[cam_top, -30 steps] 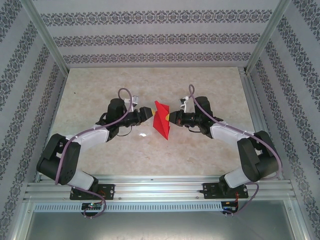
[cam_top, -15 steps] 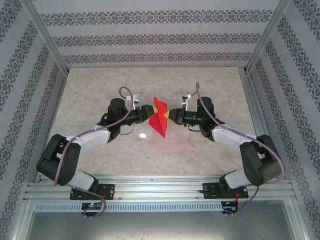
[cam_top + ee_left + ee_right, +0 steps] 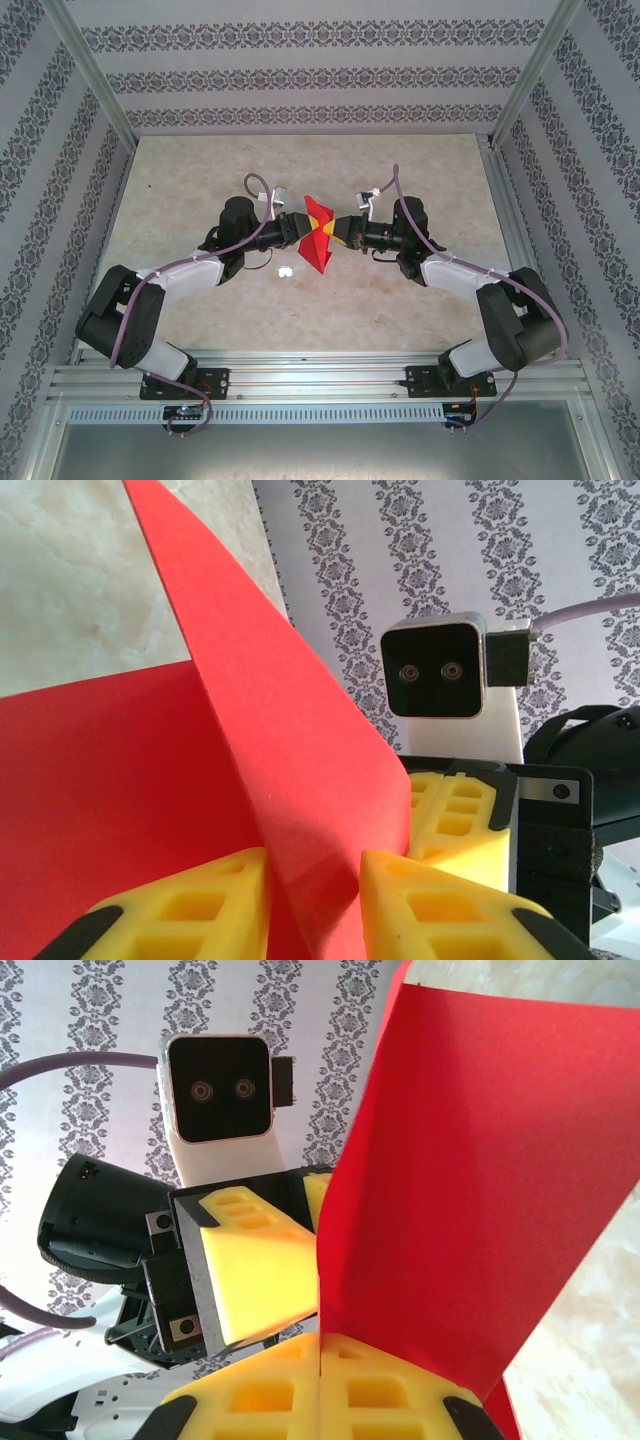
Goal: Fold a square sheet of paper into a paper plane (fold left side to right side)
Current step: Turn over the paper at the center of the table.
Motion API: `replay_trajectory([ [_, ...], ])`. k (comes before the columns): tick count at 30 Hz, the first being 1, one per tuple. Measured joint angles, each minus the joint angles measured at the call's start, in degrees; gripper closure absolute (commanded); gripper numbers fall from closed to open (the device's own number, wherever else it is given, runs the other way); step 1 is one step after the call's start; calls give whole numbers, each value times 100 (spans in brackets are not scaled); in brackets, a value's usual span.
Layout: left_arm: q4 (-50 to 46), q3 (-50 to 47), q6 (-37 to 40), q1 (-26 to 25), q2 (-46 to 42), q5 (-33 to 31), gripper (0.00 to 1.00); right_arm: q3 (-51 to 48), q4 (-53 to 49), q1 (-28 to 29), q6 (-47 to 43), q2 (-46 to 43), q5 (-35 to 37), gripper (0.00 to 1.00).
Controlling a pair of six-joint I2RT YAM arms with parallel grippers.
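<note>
The square sheet of paper, bright red and creased into a pointed wedge, hangs above the table's middle between both arms. My right gripper is shut on its right edge. In the right wrist view the pads meet, and the paper rises from their seam at the gripper. My left gripper reaches in from the left. In the left wrist view its fingers stand a little apart at the gripper, with a raised fold of the paper running between them.
The marble tabletop lies below, with a small white spot near the paper. Patterned walls and an aluminium frame enclose the table. The right arm's fingers and wrist camera sit just behind the paper.
My left gripper has moved right onto the paper and its jaws have narrowed around the fold. The right gripper has shifted slightly left with the paper, which now looks more bunched.
</note>
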Motion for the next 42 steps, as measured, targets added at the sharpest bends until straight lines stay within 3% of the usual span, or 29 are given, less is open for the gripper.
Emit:
replay_trajectory([
  [9,0,22,2,0,-2,2,89,-68,-70,-7,-22,2,4,98],
  [13,-2,22,4,-2,-2,4,94,-131,-120,-55,-44,0,11,91],
  [15,-2,22,4,-13,-2,4,95,-146,-238,-90,-131,-39,26,84],
  [22,-28,90,2,-31,-24,-87,97,-214,-1488,-479,-938,-1143,461,41],
  [29,-42,413,-96,-33,-127,-236,97,-776,-1565,-243,-1239,-1917,861,20],
  [37,-39,649,-214,-116,-149,-260,97,-992,-887,420,-1119,-1622,1019,21],
  [42,-42,651,-234,-153,-151,-260,97,-916,-590,573,-1005,-1311,1016,38],
])
